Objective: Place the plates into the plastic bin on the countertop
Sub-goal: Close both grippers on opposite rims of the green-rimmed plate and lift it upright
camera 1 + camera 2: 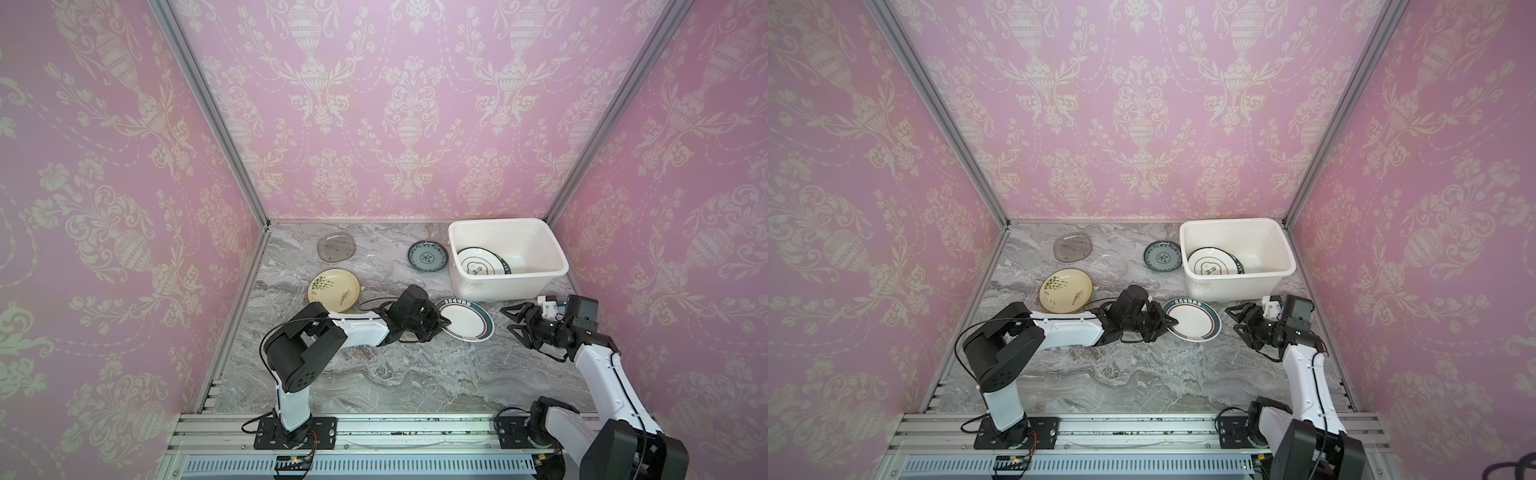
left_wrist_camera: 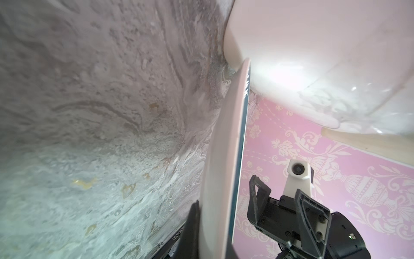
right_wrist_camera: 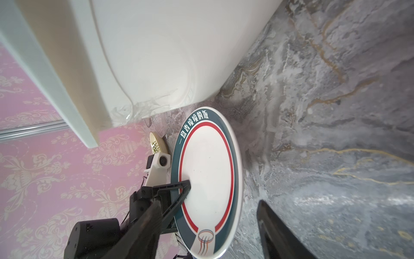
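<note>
Far left of the bench (image 1: 374, 374), near the back wall, there's a smoky glass plate (image 1: 336, 247). Closer to the front from it sits a cream plate with green sprigs (image 1: 333, 289). Just right of those two is a clear glass plate (image 1: 376, 270), pretty hard to make out against the marble. All three lie flat and none of them touch a pincer.

Further right at the back, a blue-patterned plate (image 1: 428, 256) lies just beside the plastic bin's left wall.

The left arm reaches in low across the middle. Its left pincer (image 1: 445, 321) is clamped down on the left rim of the dark-rimmed plate (image 1: 467, 318), the white one with characters around the border. In the right wrist view one finger (image 3: 179, 190) lies across the plate's face. That plate sits right in front of the bin's near wall. Can't tell if it's lifted off the bench or resting on it.

The plastic bin (image 1: 511, 286) stands at the back right. It has a white plate in the bin (image 1: 478, 262), over on its left side.

The right pincer (image 1: 508, 319) hangs just right of the dark-rimmed plate, jaws spread wide, nothing between them and not touching it.
</note>
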Action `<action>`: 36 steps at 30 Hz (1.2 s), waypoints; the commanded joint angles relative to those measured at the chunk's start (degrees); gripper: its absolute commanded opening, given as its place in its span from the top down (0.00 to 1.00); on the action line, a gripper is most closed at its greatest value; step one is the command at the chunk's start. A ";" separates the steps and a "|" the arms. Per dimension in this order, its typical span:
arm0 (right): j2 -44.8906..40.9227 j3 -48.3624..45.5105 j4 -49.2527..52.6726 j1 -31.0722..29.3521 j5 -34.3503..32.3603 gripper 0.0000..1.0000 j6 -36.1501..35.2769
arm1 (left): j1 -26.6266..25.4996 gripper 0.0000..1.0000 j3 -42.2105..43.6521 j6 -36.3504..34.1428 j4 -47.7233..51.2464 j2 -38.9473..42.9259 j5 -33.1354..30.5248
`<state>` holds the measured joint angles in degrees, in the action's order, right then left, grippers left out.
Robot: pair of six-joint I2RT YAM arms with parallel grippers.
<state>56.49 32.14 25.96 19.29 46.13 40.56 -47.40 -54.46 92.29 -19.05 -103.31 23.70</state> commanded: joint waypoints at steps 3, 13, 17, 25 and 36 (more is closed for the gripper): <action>-2.46 1.59 2.48 -2.07 2.02 0.31 2.19 | 3.17 1.00 -0.95 -10.59 12.34 10.18 1.61; -7.00 3.93 -11.47 -8.37 4.28 0.31 15.48 | 11.65 1.00 -1.87 -27.01 33.91 26.35 7.00; -6.36 6.97 -13.55 -13.69 5.27 0.30 15.18 | 13.04 1.00 -4.23 -30.39 35.65 28.54 15.17; -4.70 8.41 -18.88 -23.46 7.70 0.30 15.07 | 13.12 1.00 -9.34 -34.87 39.97 29.61 19.72; -6.58 5.21 -18.77 -26.71 6.07 0.31 14.76 | 13.13 1.00 -7.04 -31.80 36.21 30.79 17.66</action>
<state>50.50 39.03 9.34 -6.46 52.03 54.30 -34.61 -61.95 60.34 19.38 -74.54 40.47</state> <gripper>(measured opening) 0.698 0.096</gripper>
